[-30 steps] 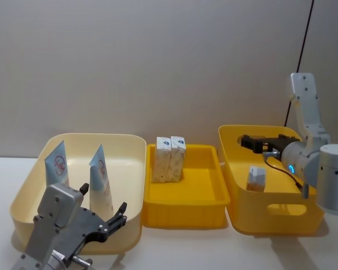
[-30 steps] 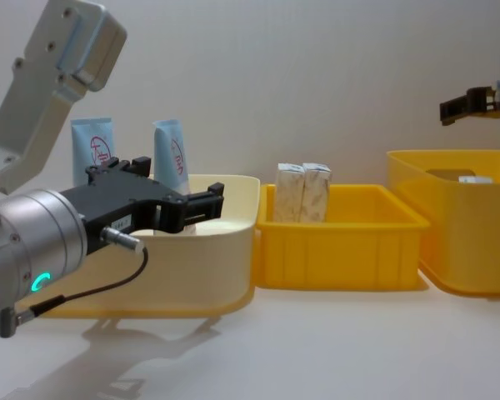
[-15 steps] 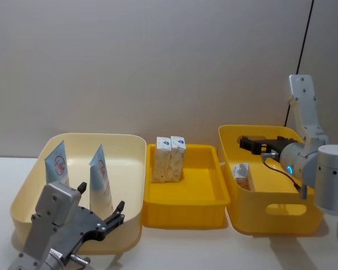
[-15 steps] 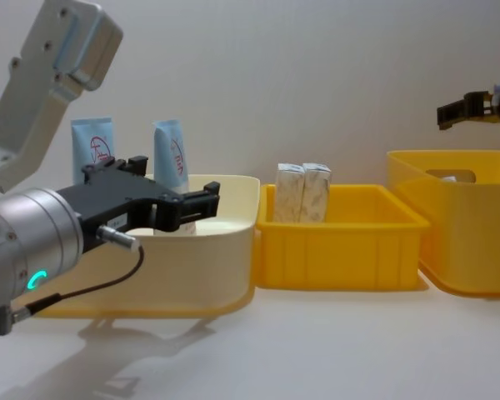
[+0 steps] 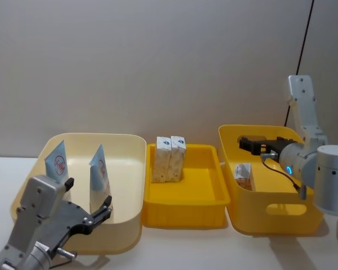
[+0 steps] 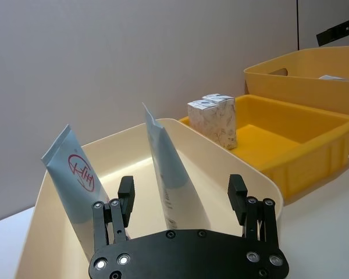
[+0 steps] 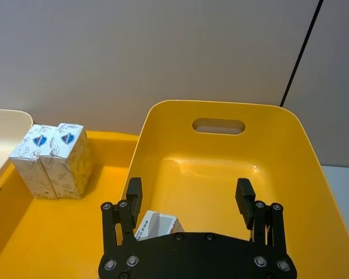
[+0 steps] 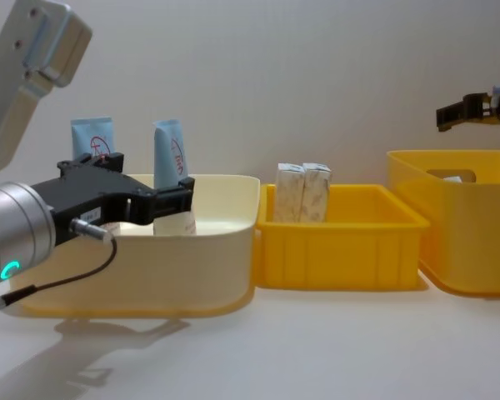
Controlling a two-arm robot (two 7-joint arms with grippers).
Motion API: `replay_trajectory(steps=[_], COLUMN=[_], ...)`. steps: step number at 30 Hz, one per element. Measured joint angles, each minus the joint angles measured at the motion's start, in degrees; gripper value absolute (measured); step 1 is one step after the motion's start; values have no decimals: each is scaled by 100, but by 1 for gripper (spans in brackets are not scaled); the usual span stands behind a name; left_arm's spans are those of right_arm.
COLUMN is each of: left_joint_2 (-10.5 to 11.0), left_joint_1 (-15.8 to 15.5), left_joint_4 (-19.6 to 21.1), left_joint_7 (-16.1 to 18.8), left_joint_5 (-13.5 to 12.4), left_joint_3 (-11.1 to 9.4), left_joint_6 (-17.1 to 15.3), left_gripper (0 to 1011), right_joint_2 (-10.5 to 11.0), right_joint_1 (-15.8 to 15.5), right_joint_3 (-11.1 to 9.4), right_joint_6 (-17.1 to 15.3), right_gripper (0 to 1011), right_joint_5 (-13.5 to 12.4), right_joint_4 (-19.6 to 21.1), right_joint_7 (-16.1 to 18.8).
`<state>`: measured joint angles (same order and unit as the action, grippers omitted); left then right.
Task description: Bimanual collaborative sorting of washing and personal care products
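Two light-blue squeeze tubes [image 5: 57,163] [image 5: 98,175] stand upright in the cream bin [image 5: 129,147]. My left gripper [image 5: 87,193] is open and empty, low at the bin's front rim, with the tubes [image 6: 75,174] [image 6: 166,174] just beyond its fingers [image 6: 126,197]. Two beige cartons [image 5: 170,157] stand side by side at the back of the middle yellow tray [image 5: 205,203]. A third carton [image 7: 157,224] lies tilted against the left wall of the right yellow bin [image 5: 281,222]. Above that bin my right gripper [image 5: 242,142] hovers open, holding nothing.
The three containers stand in a row on the white table, close to a grey wall. A black cable runs down the wall at the far right [image 5: 304,39]. Bare tabletop [image 8: 317,350] lies in front of the containers.
The left gripper moved forward and to the left, toward the cream bin. The carton in the right bin dropped from the middle and came to rest against the left wall. The right gripper held still.
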<state>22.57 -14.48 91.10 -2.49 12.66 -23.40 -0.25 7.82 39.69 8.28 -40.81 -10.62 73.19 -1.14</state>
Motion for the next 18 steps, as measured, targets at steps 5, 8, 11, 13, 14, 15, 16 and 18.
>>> replay_trajectory(steps=[5,8,11,13,14,15,16,18], left_joint_2=[1,-6,-25,-37,-43,-54,-66,-89], left_joint_1=[-72,-128,-213,-249,-268,-295,-328,-393], left_joint_4=[-104,-183,-284,-326,-348,-385,-425,-503], left_joint_7=[-94,-159,-249,-296,-315,-336,-374,-425], left_joint_5=[42,68,95,108,112,117,124,131], left_joint_3=[56,78,96,99,100,102,103,105], left_joint_6=[30,51,78,93,98,103,115,130], left_gripper=[1002,1001,1002,1002,1001,1002,1001,1002], right_joint_2=[-2,-3,-4,-5,-5,-5,-5,-5], right_joint_1=[2,3,3,3,3,3,3,3], right_joint_3=[0,0,0,0,0,0,0,0], right_joint_6=[0,0,1,0,0,0,0,0], right_gripper=[1001,1001,1001,1001,1001,1001,1001,1001], right_joint_5=[0,0,1,1,1,1,1,1], right_joint_4=[-2,-3,-5,-7,-7,-7,-8,-9], right_joint_7=[0,0,0,0,1,0,0,0])
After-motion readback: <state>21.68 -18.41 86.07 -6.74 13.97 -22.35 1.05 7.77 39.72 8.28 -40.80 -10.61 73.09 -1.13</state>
